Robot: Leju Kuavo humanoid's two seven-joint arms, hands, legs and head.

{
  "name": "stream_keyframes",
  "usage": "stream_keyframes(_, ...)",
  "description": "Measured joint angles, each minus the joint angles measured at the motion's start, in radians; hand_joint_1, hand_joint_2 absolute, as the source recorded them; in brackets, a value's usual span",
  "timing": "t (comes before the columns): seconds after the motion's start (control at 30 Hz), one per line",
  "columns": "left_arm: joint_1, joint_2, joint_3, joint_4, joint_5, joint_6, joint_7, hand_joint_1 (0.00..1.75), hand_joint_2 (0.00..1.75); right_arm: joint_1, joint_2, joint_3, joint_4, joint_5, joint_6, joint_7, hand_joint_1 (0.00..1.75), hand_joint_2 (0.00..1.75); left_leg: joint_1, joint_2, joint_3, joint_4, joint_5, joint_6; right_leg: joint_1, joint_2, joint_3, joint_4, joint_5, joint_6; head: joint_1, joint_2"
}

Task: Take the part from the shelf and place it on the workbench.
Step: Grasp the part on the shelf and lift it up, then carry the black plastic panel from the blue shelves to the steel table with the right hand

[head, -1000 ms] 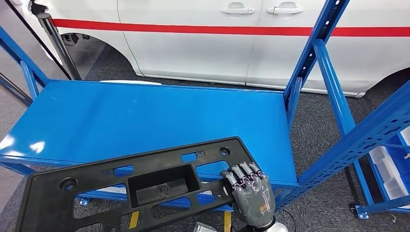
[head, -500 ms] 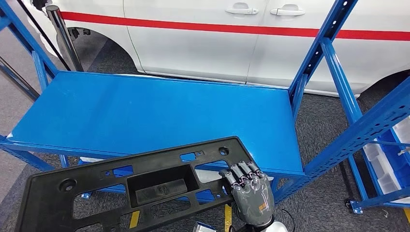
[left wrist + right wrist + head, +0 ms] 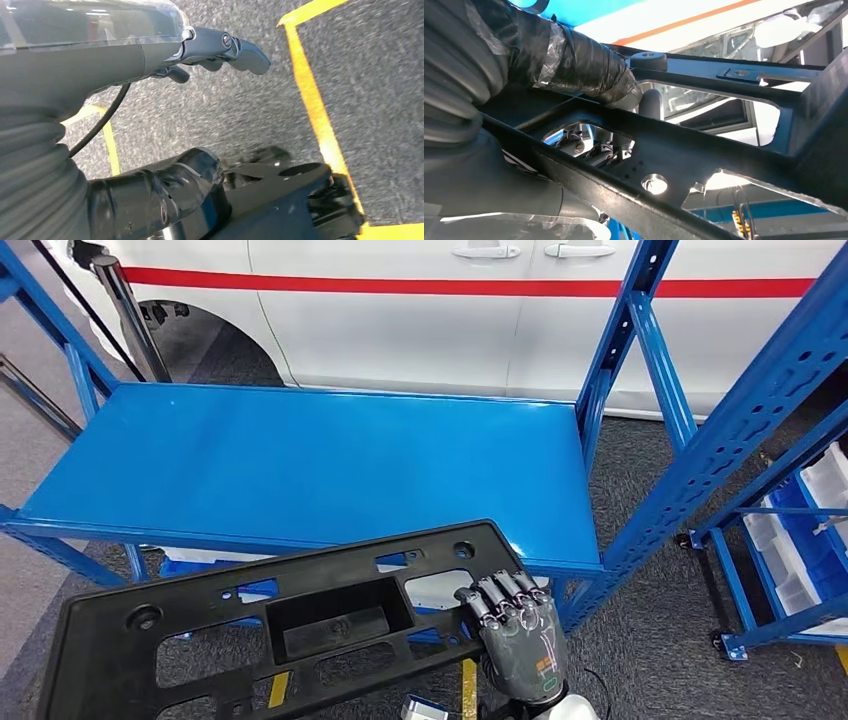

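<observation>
While gripped by right hand (image 3: 520, 635), part (image 3: 300, 625).

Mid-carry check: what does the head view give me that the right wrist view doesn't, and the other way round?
Head view alone: the blue shelf board, the blue uprights, the white car behind, and most of the black part's outline. Right wrist view alone: the part's underside ribs close up, with the thumb hooked over a bar. Both: the right hand gripping the black part.

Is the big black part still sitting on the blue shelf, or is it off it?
Off it. The black part is gripped at one end by the right hand, out past the front edge of the bare blue shelf.
</observation>
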Motion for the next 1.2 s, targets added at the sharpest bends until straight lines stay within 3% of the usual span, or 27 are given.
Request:
stream_keyframes(0.03, 0.0, 0.0, 0.0, 0.0, -0.001, 0.001, 0.0, 0.0, 1.75, 0.0, 0.0, 0.0, 0.001, -0.001, 0.0, 0.0, 1.75, 1.75, 0.0, 0.0, 0.006, 0.018, 0.004, -0.001, 0.001, 0.0, -0.012, 0.001, 0.008, 0.001, 0.0, 0.0)
stream_keyframes(0.07, 0.0, 0.0, 0.0, 0.0, -0.001, 0.001, 0.0, 0.0, 1.75, 0.0, 0.0, 0.0, 0.002, -0.001, 0.0, 0.0, 1.75, 1.75, 0.0, 0.0, 0.031, -0.004, 0.027, 0.0, 0.001, 0.0, -0.024, 0.003, 0.016, 0.002, 0.0, 0.0)
stream_keyframes(0.13, -0.001, 0.0, 0.0, 0.0, -0.002, 0.002, 0.0, 0.0, 1.75, 0.0, 0.0, 0.0, 0.003, -0.001, 0.0, 0.0, 1.75, 1.75, 0.0, 0.0, 0.123, -0.134, 0.08, 0.005, 0.001, 0.0, -0.043, 0.008, 0.031, 0.008, 0.0, 0.0)
stream_keyframes(0.2, -0.003, 0.0, 0.0, 0.0, -0.003, 0.003, 0.0, 0.0, 1.75, -0.001, 0.0, 0.0, 0.003, -0.001, 0.0, 0.0, 1.75, 1.75, -0.004, -0.002, 0.198, -0.256, 0.09, 0.014, 0.003, 0.001, -0.052, 0.011, 0.044, 0.019, 0.0, 0.0)
stream_keyframes(0.23, -0.004, 0.0, 0.0, 0.0, -0.004, 0.003, 0.0, 0.0, 1.75, -0.002, 0.0, 0.0, 0.003, -0.001, 0.0, 0.0, 1.75, 1.75, -0.007, -0.003, 0.211, -0.283, 0.086, 0.018, 0.003, 0.0, -0.053, 0.01, 0.051, 0.025, 0.0, 0.0)
stream_keyframes(0.3, -0.004, 0.0, 0.0, 0.0, -0.004, 0.004, 0.0, 0.0, 1.75, -0.004, 0.0, 0.0, 0.003, -0.002, 0.0, 0.0, 1.75, 1.75, -0.007, -0.002, 0.205, -0.291, 0.098, 0.029, 0.003, 0.0, -0.053, 0.005, 0.065, 0.038, 0.0, 0.0)
stream_keyframes(0.33, -0.004, 0.0, 0.0, 0.0, -0.004, 0.004, 0.0, 0.0, 1.75, -0.005, 0.0, 0.0, 0.003, -0.003, 0.0, 0.0, 1.75, 1.75, -0.006, 0.0, 0.199, -0.293, 0.108, 0.037, 0.001, 0.001, -0.058, 0.011, 0.057, 0.044, 0.0, 0.0)
stream_keyframes(0.4, -0.005, 0.0, 0.0, 0.0, -0.004, 0.004, 0.0, 0.0, 1.75, -0.005, 0.0, 0.0, 0.003, -0.004, 0.0, 0.001, 1.75, 1.75, -0.002, 0.005, 0.179, -0.299, 0.131, 0.052, 0.0, 0.004, -0.078, 0.062, -0.007, 0.052, 0.001, 0.0)
stream_keyframes(0.47, -0.006, 0.0, 0.0, 0.0, -0.004, 0.004, 0.0, 0.0, 1.75, -0.005, 0.0, 0.0, 0.004, -0.004, 0.0, 0.001, 1.75, 1.75, -0.004, 0.007, 0.151, -0.294, 0.152, 0.06, -0.003, 0.005, -0.11, 0.183, -0.105, 0.058, 0.001, 0.0)
stream_keyframes(0.5, -0.006, 0.0, 0.0, 0.0, -0.004, 0.004, 0.0, 0.0, 1.75, -0.005, 0.0, 0.0, 0.005, -0.005, 0.0, 0.002, 1.75, 1.75, -0.005, 0.008, 0.136, -0.291, 0.162, 0.06, -0.003, 0.005, -0.12, 0.24, -0.131, 0.061, 0.001, 0.0)
stream_keyframes(0.53, -0.005, 0.0, 0.0, 0.0, -0.004, 0.004, 0.0, 0.0, 1.75, -0.005, 0.0, 0.0, 0.007, -0.005, 0.0, 0.002, 1.75, 1.75, -0.006, 0.008, 0.119, -0.286, 0.172, 0.059, -0.003, 0.005, -0.119, 0.279, -0.138, 0.063, 0.001, 0.0)
stream_keyframes(0.57, -0.005, 0.0, 0.0, 0.0, -0.004, 0.004, 0.0, 0.0, 1.75, -0.005, 0.0, 0.0, 0.008, -0.005, 0.0, 0.003, 1.75, 1.75, -0.006, 0.008, 0.104, -0.28, 0.179, 0.057, -0.003, 0.005, -0.1, 0.279, -0.121, 0.063, 0.001, 0.0)
stream_keyframes(0.63, -0.005, 0.0, 0.0, 0.0, -0.004, 0.004, 0.001, 0.0, 1.75, -0.006, 0.0, 0.0, 0.009, -0.005, 0.0, 0.003, 1.75, 1.75, -0.006, 0.008, 0.076, -0.266, 0.19, 0.052, -0.004, 0.004, -0.014, 0.177, -0.075, 0.06, 0.001, 0.0)
stream_keyframes(0.7, -0.005, 0.0, 0.0, 0.0, -0.004, 0.003, 0.001, 0.0, 1.75, -0.008, 0.0, 0.0, 0.009, -0.005, 0.0, 0.004, 1.75, 1.75, -0.008, 0.007, 0.058, -0.253, 0.199, 0.043, -0.001, 0.005, 0.071, 0.05, -0.073, 0.052, 0.001, 0.0)
stream_keyframes(0.73, -0.005, 0.0, 0.0, 0.0, -0.004, 0.003, 0.001, 0.0, 1.75, -0.009, 0.0, 0.0, 0.009, -0.005, 0.0, 0.004, 1.75, 1.75, -0.009, 0.007, 0.054, -0.25, 0.205, 0.037, 0.002, 0.006, 0.09, 0.014, -0.081, 0.047, 0.001, 0.0)
stream_keyframes(0.8, -0.004, 0.0, 0.0, 0.0, -0.004, 0.003, 0.001, 0.0, 1.75, -0.009, 0.0, 0.0, 0.009, -0.008, 0.0, 0.004, 1.75, 1.75, -0.009, 0.006, 0.05, -0.251, 0.219, 0.024, 0.006, 0.006, 0.085, 0.002, -0.073, 0.034, 0.0, 0.0)
stream_keyframes(0.87, -0.003, 0.0, 0.0, 0.0, -0.004, 0.003, 0.001, 0.0, 1.75, -0.01, 0.0, 0.0, 0.01, -0.011, 0.0, 0.005, 1.75, 1.75, -0.005, 0.004, 0.038, -0.235, 0.197, 0.011, 0.004, 0.003, 0.07, -0.002, -0.055, 0.016, 0.0, 0.0)
stream_keyframes(0.97, -0.001, 0.0, 0.0, 0.0, -0.003, 0.002, 0.001, 0.0, 1.75, -0.011, 0.001, 0.0, 0.01, -0.014, 0.0, 0.005, 1.75, 1.75, -0.001, 0.003, -0.01, -0.09, 0.059, -0.002, 0.003, 0.0, 0.03, -0.004, -0.022, 0.001, 0.0, 0.0)
stream_keyframes(1.0, -0.002, 0.0, 0.0, 0.0, -0.003, 0.002, 0.001, 0.0, 1.75, -0.01, 0.001, 0.0, 0.01, -0.014, 0.0, 0.005, 1.75, 1.75, 0.0, 0.003, -0.023, -0.027, 0.025, -0.004, 0.005, 0.0, 0.014, -0.003, -0.01, 0.0, 0.0, 0.0)
stream_keyframes(1.03, -0.002, 0.0, 0.0, 0.0, -0.003, 0.002, 0.001, 0.0, 1.75, -0.01, 0.001, 0.0, 0.01, -0.015, 0.0, 0.005, 1.75, 1.75, 0.0, 0.003, -0.024, 0.014, 0.017, -0.005, 0.006, 0.0, -0.001, -0.002, 0.001, 0.0, 0.0, 0.0)
stream_keyframes(1.07, -0.002, 0.0, 0.0, 0.0, -0.003, 0.002, 0.001, 0.0, 1.75, -0.01, 0.001, 0.0, 0.01, -0.015, 0.0, 0.005, 1.75, 1.75, 0.0, 0.003, -0.011, 0.028, 0.029, -0.004, 0.007, 0.0, -0.016, -0.001, 0.012, 0.001, 0.0, 0.0)
stream_keyframes(1.1, -0.002, 0.0, 0.0, 0.0, -0.003, 0.002, 0.002, 0.0, 1.75, -0.01, 0.002, 0.0, 0.01, -0.015, 0.0, 0.005, 1.75, 1.75, -0.001, 0.003, 0.02, 0.007, 0.057, -0.001, 0.008, 0.0, -0.029, 0.0, 0.022, 0.002, 0.0, 0.0)
stream_keyframes(1.13, -0.002, 0.0, 0.0, 0.0, -0.003, 0.002, 0.002, 0.0, 1.75, -0.01, 0.002, 0.0, 0.01, -0.015, 0.0, 0.005, 1.75, 1.75, -0.002, 0.003, 0.07, -0.051, 0.086, 0.003, 0.008, 0.0, -0.041, 0.002, 0.032, 0.004, 0.0, 0.0)
stream_keyframes(1.2, -0.004, 0.001, 0.0, 0.0, -0.003, 0.002, 0.002, 0.0, 1.75, -0.009, 0.002, 0.0, 0.009, -0.013, 0.0, 0.004, 1.75, 1.75, -0.007, 0.002, 0.177, -0.207, 0.098, 0.014, 0.009, 0.0, -0.056, 0.005, 0.049, 0.012, 0.0, 0.0)
